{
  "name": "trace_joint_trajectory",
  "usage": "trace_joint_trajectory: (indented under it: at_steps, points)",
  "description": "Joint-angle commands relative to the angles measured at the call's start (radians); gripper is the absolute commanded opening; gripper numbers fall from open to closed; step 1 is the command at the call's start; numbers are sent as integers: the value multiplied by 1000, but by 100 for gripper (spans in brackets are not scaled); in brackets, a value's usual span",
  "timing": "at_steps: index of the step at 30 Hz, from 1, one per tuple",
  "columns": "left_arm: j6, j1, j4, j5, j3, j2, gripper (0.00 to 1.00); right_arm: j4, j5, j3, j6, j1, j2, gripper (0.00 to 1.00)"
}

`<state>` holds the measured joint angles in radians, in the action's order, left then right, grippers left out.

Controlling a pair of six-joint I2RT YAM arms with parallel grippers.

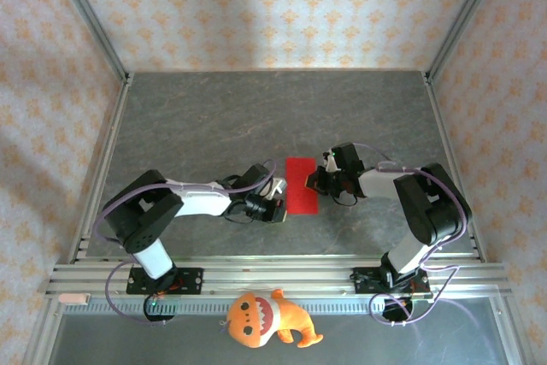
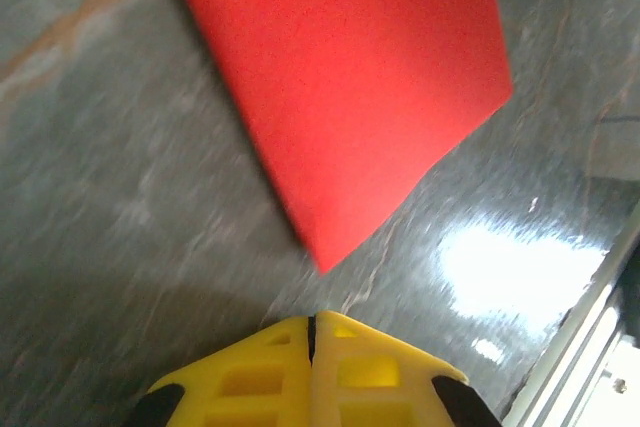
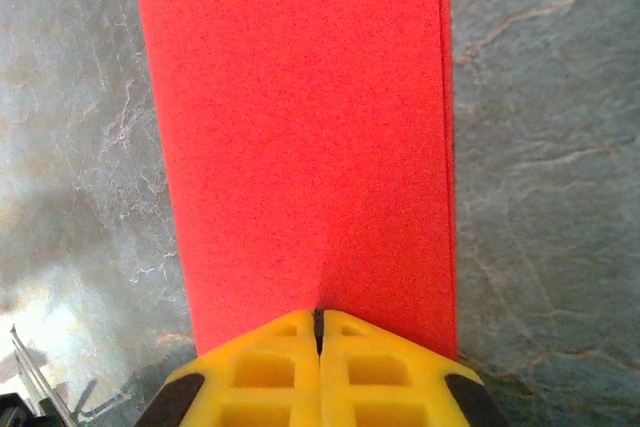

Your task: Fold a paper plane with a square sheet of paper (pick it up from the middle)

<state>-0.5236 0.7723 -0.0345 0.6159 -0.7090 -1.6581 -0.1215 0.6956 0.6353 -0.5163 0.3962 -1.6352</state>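
The square sheet of paper lies flat on the dark table as a bright red upright rectangle, folded over, with two layers showing along one long edge. My right gripper is shut, and its yellow fingertips rest on top of the sheet at the middle of its right side. A faint crease runs away from its tips. My left gripper is also shut, with nothing in it. It sits just off the sheet's lower left corner, a small gap of bare table between them.
An orange plush toy with white teeth lies on the front ledge, below the aluminium rail. Metal frame posts and patterned walls close in the table's far side and both flanks. The far half of the grey tabletop is bare.
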Motion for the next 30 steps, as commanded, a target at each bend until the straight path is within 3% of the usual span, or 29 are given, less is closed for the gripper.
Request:
trace_joint_trajectory:
  at_steps: [1,6,12,15,21,30]
  points:
    - [20,3,87,-72,6,66,4,85,-36,3,-9,-12,-25,0]
    - [-122,-79,-79,-81,25,110,2,91,43,100,-33,-14,62,7]
    - [-228,-171,-189,-4,-77,67,2,252,-189,101,-23,-100,241,26]
    - [-211,-177,-148,3,-178,1,2,241,-132,28,-36,-150,297,30]
    - [-199,-179,-115,14,-325,-165,2,203,7,-83,-66,-154,347,32]
    - [-182,-186,-64,-20,-454,-321,2,200,85,-174,-70,-143,392,37]
